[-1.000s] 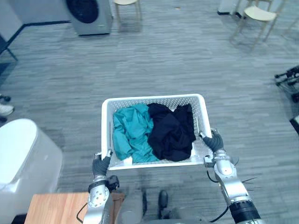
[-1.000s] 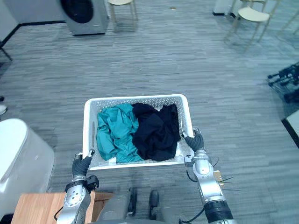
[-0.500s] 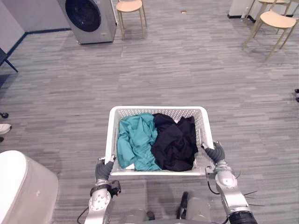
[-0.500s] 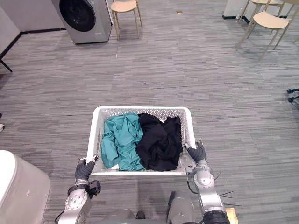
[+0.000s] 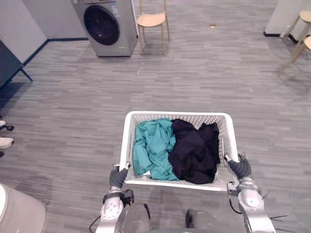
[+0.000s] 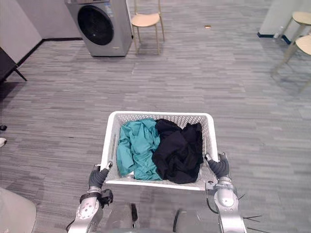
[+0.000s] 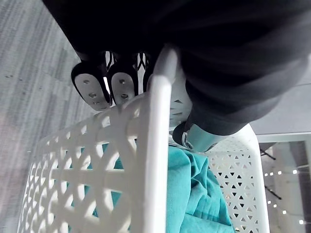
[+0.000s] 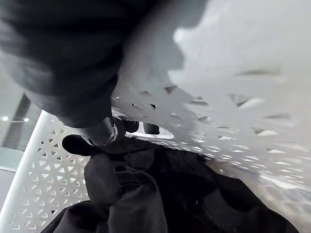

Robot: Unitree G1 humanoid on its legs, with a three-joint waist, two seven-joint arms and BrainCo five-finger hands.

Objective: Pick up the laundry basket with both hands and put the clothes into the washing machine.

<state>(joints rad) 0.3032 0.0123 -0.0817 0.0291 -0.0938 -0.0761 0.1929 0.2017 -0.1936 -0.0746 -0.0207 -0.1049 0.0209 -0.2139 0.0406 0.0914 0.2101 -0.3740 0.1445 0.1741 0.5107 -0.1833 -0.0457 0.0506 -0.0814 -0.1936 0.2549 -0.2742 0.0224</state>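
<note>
Grey plank floor (image 5: 73,107); the washing machine (image 5: 109,26) was seen nearly whole at the far end, vs. more cut off 1 s earlier, as the view had been swung toward it. The laundry basket (image 5: 177,115) w/ clothes (image 5: 153,148) was held well short of the machine, left hand (image 5: 117,177) & right hand (image 5: 239,167) fingers (image 7: 90,86) curled on its rim. Approach judged underway.

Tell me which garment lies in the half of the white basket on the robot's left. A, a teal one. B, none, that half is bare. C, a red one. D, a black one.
A: the teal garment fills the left half of the laundry basket, beside the black garment, with the left hand and right hand gripping the near corners.
</note>
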